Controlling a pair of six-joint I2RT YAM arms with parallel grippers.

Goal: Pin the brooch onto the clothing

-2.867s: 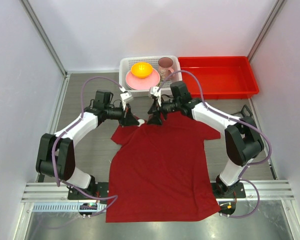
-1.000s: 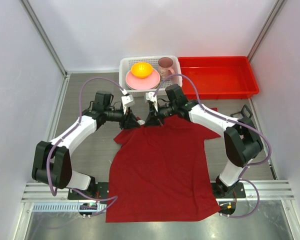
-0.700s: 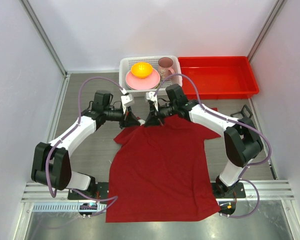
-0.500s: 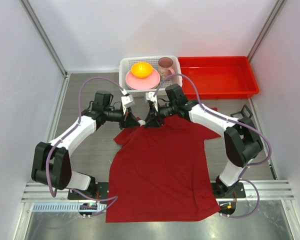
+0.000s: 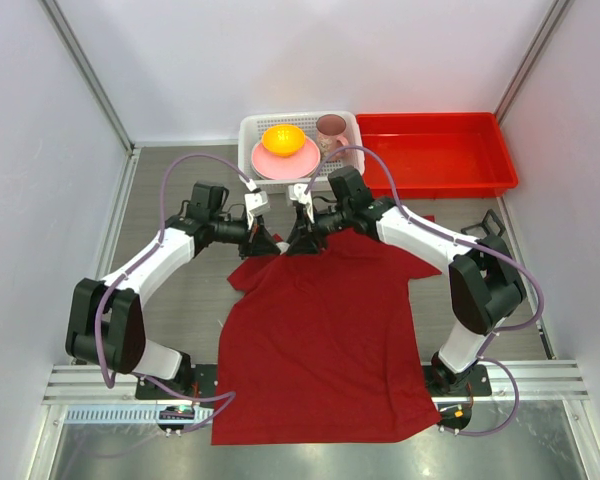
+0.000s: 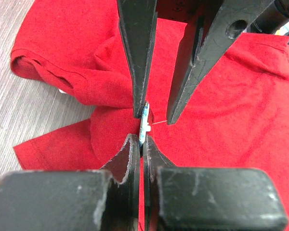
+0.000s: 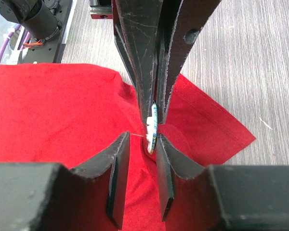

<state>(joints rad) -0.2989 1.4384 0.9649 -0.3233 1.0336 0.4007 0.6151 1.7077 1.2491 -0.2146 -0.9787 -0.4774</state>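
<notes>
The T-shirt (image 5: pixel 325 330) lies spread on the bench (image 5: pixel 180 290) between the arms, neck end far from their bases. Behind it stands a basket (image 5: pixel 248 130) holding a plate (image 5: pixel 285 160), bowl (image 5: pixel 283 138) and cup (image 5: pixel 330 130), with a tray (image 5: pixel 440 150) to its right. Over the neck edge the left tool (image 5: pixel 270 243) and right tool (image 5: pixel 298 243) meet tip to tip, the brooch (image 6: pixel 144 126) between them.

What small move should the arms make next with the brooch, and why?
Probably the right gripper should close: its jaws stand open around the brooch, which the left gripper holds shut over the red T-shirt. Then it can work the pin of the brooch.
</notes>
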